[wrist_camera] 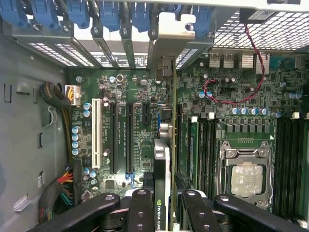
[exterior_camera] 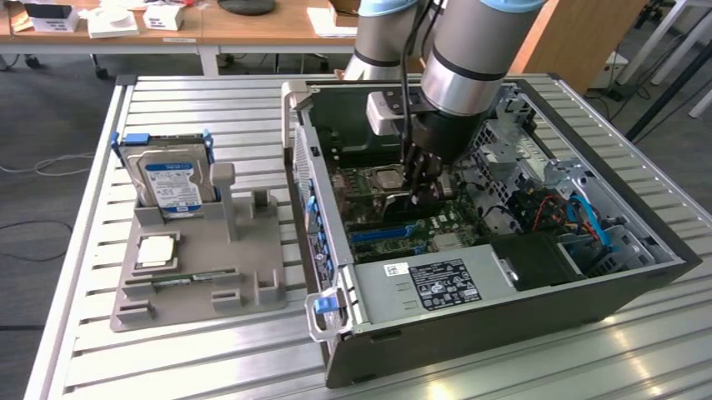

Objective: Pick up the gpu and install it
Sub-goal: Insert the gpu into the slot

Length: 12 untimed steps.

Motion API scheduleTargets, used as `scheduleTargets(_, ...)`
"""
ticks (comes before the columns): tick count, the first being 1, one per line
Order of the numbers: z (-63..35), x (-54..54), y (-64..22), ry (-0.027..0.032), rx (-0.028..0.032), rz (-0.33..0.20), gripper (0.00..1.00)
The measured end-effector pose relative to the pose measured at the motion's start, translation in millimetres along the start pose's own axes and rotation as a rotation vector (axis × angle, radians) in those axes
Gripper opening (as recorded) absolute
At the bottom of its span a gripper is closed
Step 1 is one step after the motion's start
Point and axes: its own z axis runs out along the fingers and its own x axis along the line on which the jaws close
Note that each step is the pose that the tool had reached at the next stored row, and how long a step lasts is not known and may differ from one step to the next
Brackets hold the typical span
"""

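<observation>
The table (exterior_camera: pixel 167 358) is ribbed bare metal with a dull sheen. The holder (exterior_camera: pixel 239 275) is matt grey plastic. The case (exterior_camera: pixel 501 333) is dark matt metal, its clips (wrist_camera: pixel 77 10) glossy blue plastic. The gpu (wrist_camera: pixel 162 159) carries a bright metal bracket.

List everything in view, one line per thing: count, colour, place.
slatted metal table: one, silver, under everything.
moulded plastic parts fixture: one, grey, on the table at the exterior view's left.
silver hard drive with blue label: one, upright in the fixture.
narrow memory strip: one, green, lying in the fixture.
open tower computer case: one, dark grey, beside the fixture.
motherboard: one, green, inside the case.
thin dark graphics card with metal end bracket: one, edge-on over the motherboard.
robot arm: one, silver-grey, reaching into the case.
black fingers: one pair, gripping the card.
</observation>
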Motion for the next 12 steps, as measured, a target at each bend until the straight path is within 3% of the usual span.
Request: scheduleTargets(12, 0.6, 0.2, 1.9, 0.0001, -0.0001, 0.0, 0.27)
